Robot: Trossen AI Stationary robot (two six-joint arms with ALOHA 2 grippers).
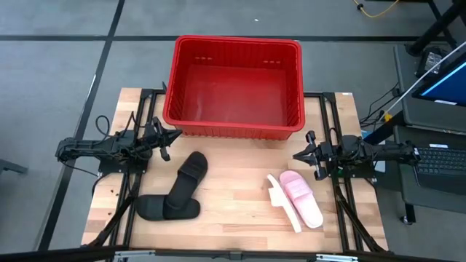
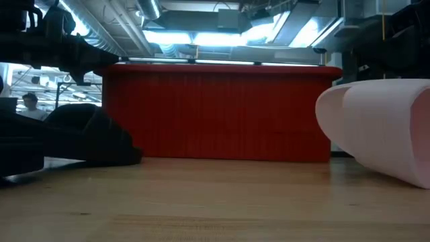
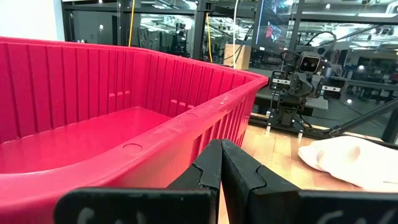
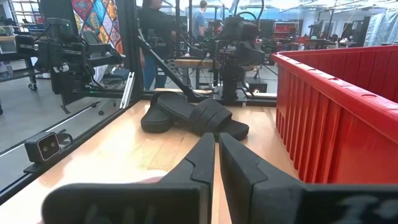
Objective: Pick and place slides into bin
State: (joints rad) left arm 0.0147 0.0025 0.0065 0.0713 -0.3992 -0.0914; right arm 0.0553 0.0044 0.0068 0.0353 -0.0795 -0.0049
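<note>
The red bin [image 1: 233, 87] stands at the table's far middle, with nothing inside. Two black slides [image 1: 178, 193] lie at the near left, one resting across the other; they also show in the right wrist view [image 4: 196, 118]. Two pink slides [image 1: 297, 200] lie at the near right, one flat on its sole [image 1: 302, 196], one tipped on its edge [image 1: 282, 200]. My left gripper [image 1: 175, 136] is shut and empty at the left, near the bin's near left corner. My right gripper [image 1: 297, 155] is shut and empty at the right, just beyond the pink slides.
Bare wooden tabletop [image 1: 233, 218] lies between the two pairs of slides and along the near edge. Dark arm mounts and rails run along both table sides. A camera unit [image 4: 43, 146] sits at the table's edge. People stand in the room behind [image 4: 155, 37].
</note>
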